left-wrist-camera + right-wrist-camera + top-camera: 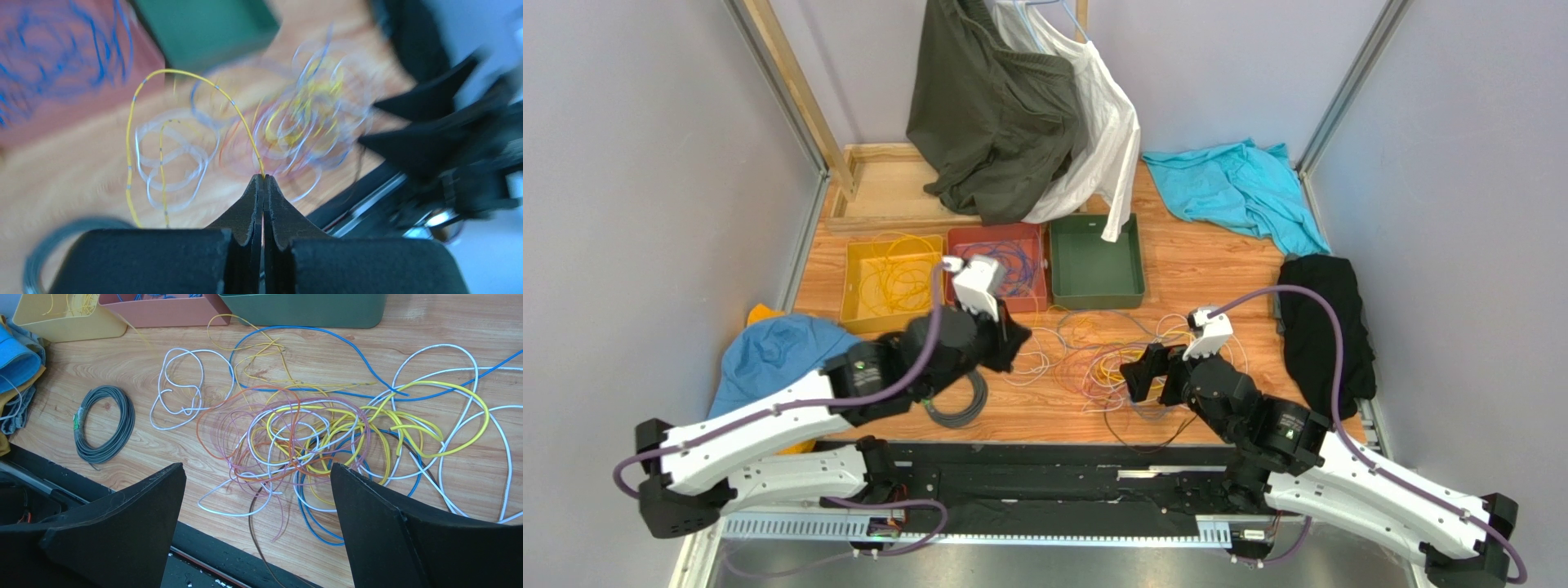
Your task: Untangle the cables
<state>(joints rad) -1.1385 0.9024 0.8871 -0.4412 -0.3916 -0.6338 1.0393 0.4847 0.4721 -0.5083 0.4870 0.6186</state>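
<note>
A tangle of thin cables (1100, 358) in yellow, white, blue, orange and purple lies on the wooden table in front of the trays; it is sharp in the right wrist view (307, 435) and blurred in the left wrist view (301, 116). My left gripper (1014, 343) is shut on a yellow cable (178, 72), which arcs up from the closed tips (264, 177) and hangs down to the left. My right gripper (1149, 374) is open and empty, its fingers (256, 467) spread well above the near edge of the tangle. A white looped cable (184, 386) lies apart on the left.
A grey cable coil (959, 398) lies near the front edge, left of the tangle. A yellow tray (889, 282), a red tray (1001, 263) holding wires, and a green tray (1096, 260) stand behind. Cloths lie at the left (775, 349), the right (1326, 319) and the back (1234, 184).
</note>
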